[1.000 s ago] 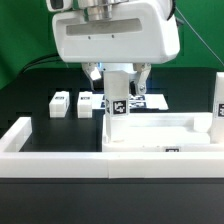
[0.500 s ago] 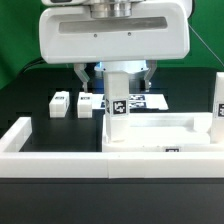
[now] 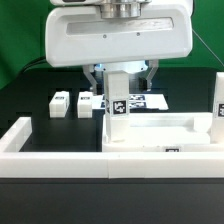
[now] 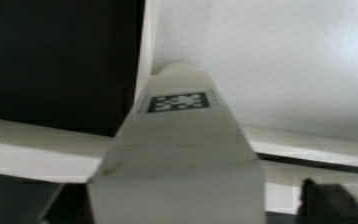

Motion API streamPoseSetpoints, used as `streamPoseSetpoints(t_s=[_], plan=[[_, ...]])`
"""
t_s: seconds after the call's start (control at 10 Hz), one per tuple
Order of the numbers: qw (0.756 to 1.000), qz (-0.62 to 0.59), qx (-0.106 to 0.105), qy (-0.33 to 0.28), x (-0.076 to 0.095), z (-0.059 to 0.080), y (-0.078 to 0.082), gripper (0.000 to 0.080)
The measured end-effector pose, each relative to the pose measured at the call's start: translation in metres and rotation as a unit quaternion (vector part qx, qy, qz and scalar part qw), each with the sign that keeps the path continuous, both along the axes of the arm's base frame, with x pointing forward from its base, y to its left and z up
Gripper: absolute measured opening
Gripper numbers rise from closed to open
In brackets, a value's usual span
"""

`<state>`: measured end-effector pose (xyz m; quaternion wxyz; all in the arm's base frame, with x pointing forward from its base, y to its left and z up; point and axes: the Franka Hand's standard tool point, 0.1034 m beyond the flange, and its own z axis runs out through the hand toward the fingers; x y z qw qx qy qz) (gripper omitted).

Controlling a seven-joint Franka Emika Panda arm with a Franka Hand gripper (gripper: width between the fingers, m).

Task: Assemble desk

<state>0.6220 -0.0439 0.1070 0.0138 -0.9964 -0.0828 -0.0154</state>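
Observation:
The white desk tabletop [image 3: 175,134] lies rim-up against the front border wall. A white tagged leg post [image 3: 119,105] stands upright at its corner on the exterior view's left; it also fills the wrist view [image 4: 179,150]. My gripper [image 3: 120,80] hangs over this post, and its dark fingers [image 3: 91,74] straddle the top with gaps on both sides. It is open. In the wrist view the gripper [image 4: 185,205] shows one dark finger [image 4: 318,202] apart from the post. The post's foot is in view in front of the tabletop rim.
Two loose leg posts [image 3: 60,104] [image 3: 86,102] lie on the black table at the exterior view's left. Another leg post [image 3: 218,104] stands at the right edge. The marker board [image 3: 152,101] lies behind the tabletop. The low white border wall [image 3: 55,160] runs along the front.
The gripper body has shifted slightly, and its fingers still stand wide apart on either side of the upright post. The post has stayed in place.

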Motion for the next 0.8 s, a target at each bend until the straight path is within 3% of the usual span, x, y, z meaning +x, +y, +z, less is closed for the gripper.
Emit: streamPoseSetpoints(t_s=[0.1, 0.2, 0.3, 0.7, 0.8], plan=[[1.0, 0.0, 0.0, 0.0, 0.0, 0.0, -0.0001, 0.0403], [1.0, 0.0, 0.0, 0.0, 0.0001, 0.0001, -0.0007, 0.0403], [1.0, 0.0, -0.001, 0.0, 0.0, 0.0, -0.0011, 0.0288], [0.997, -0.079, 0.007, 0.003, -0.0009, -0.0004, -0.0037, 0.0288], [0.986, -0.164, 0.016, 0.003, -0.0003, -0.0012, -0.0056, 0.0288]])
